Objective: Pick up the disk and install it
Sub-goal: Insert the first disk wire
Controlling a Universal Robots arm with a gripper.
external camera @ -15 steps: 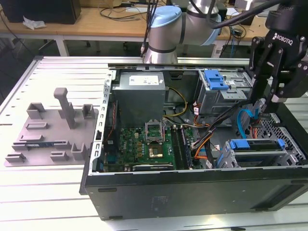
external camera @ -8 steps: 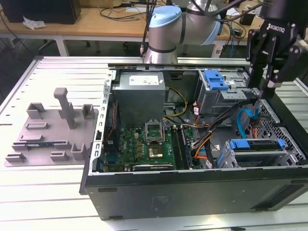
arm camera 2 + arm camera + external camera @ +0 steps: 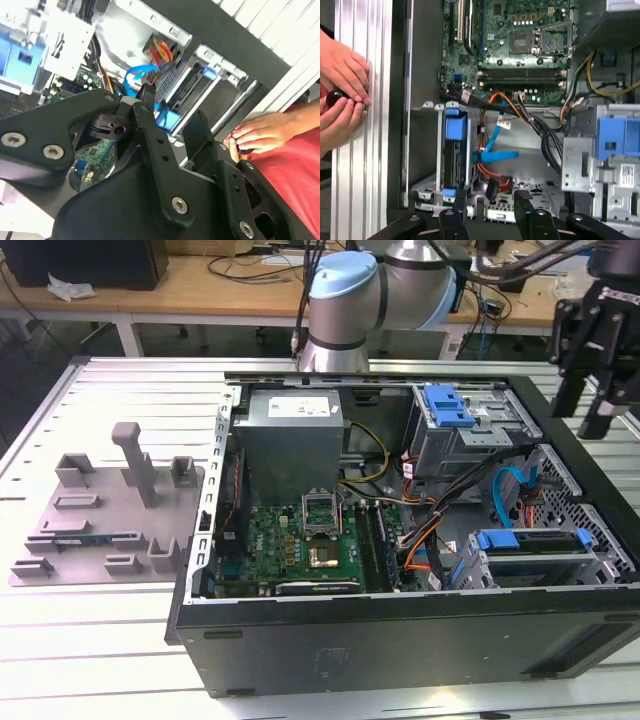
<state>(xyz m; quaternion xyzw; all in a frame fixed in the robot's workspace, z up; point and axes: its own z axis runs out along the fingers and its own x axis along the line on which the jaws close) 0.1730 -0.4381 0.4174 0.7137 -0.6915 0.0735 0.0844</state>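
One silver-grey hard disk (image 3: 520,546) in a bright blue plastic carrier sits in the corner drive cage (image 3: 603,558) of your open black computer case (image 3: 400,632). Your one black gripper (image 3: 490,202) hovers above, its two prongs apart, empty, clear of the walls. Two hands (image 3: 344,75) hold a small black object at the table's edge.

Black gripper (image 3: 491,199), green motherboard (image 3: 290,540) (blue-framed disk (image 3: 500,539))

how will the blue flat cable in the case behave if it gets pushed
Probably floppy: the blue cable curves and folds on itself. Likely light, being thin and flat. It may snag on the orange cable beside it.
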